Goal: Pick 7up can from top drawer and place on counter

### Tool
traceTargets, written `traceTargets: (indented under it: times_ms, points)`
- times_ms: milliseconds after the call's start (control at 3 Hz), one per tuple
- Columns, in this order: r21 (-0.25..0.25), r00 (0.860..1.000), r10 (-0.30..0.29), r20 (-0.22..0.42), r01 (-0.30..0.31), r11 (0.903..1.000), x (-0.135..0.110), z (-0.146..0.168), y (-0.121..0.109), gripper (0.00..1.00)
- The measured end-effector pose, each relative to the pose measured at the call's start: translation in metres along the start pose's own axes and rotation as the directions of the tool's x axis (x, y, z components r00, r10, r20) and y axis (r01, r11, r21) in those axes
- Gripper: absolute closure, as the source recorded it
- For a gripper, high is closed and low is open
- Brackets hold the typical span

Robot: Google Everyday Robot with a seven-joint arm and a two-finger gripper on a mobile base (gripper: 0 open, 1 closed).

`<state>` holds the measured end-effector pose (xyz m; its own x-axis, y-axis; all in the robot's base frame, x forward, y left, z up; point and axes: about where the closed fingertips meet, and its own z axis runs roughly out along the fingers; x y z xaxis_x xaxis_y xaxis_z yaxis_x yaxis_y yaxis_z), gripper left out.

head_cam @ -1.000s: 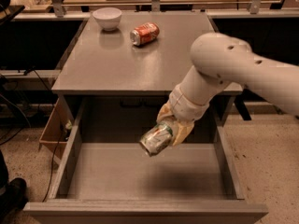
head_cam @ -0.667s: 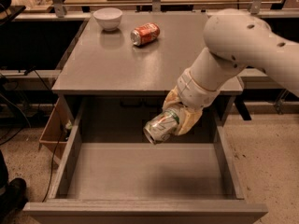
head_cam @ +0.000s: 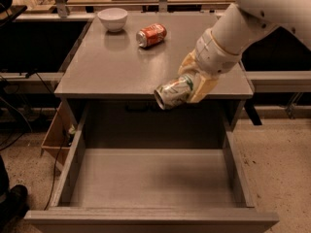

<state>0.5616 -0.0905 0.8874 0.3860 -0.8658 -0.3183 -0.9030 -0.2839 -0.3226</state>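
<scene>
7up can (head_cam: 171, 94) clamped sideways in hand (head_cam: 190, 84) — over counter (head_cam: 121, 67) front edge.

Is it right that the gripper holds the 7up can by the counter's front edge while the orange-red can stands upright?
No: the camera view shows the orange-red can lying on its side on the counter. The gripper does hold the 7up can by the counter's front edge.

A white bowl (head_cam: 112, 18) sits near the back left corner of the counter (head_cam: 107, 67). An orange-red soda can (head_cam: 151, 35) lies on its side near the back edge, just right of the bowl and not touching it, well apart from the gripper (head_cam: 187, 89) at the front edge. An open cardboard box (head_cam: 53, 135) stands below the left edge.
</scene>
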Motion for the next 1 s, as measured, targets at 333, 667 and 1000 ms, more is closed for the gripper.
traceTargets:
  times_ms: [333, 667, 1000]
  points:
    - [0.089, 0.999, 0.046, 0.028, -0.048, 0.9948, 0.012, -0.018, -0.042, 1.0]
    - [0.166, 0.992, 0.111, 0.063, -0.12, 0.9788, 0.032, -0.022, -0.08, 1.0]
    - [0.212, 0.976, 0.198, 0.095, -0.214, 0.9534, 0.059, -0.01, -0.105, 1.0]
